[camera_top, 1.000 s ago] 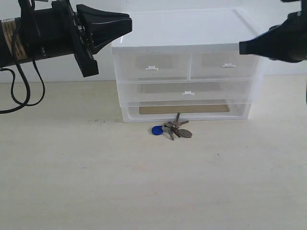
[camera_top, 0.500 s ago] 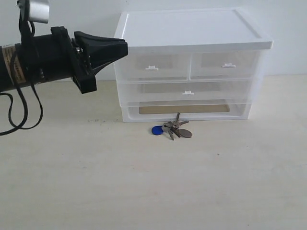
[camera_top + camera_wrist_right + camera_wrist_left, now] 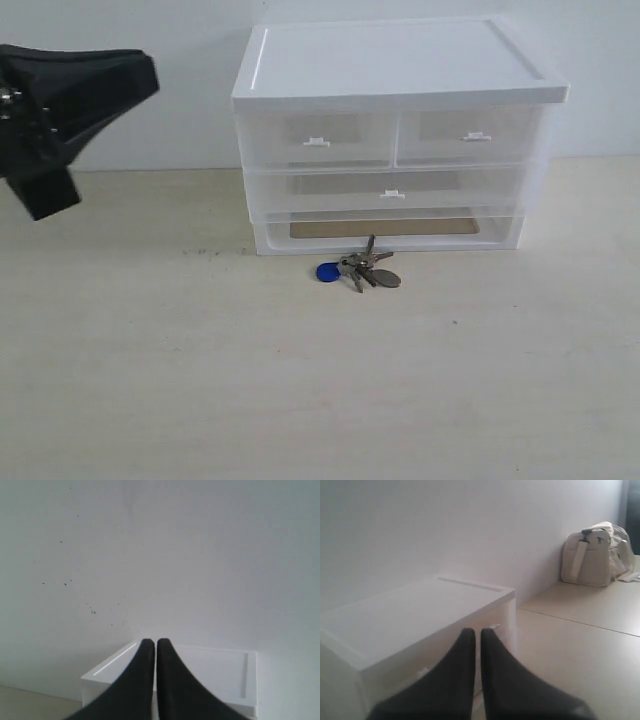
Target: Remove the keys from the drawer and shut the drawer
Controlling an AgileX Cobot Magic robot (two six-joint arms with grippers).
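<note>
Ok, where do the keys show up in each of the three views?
Exterior view: the keys lie on the table just in front of the drawer unit, near the picture's middle.
Left wrist view: not in it.
Right wrist view: not in it.
Shared landmark: the unit's white lid.
</note>
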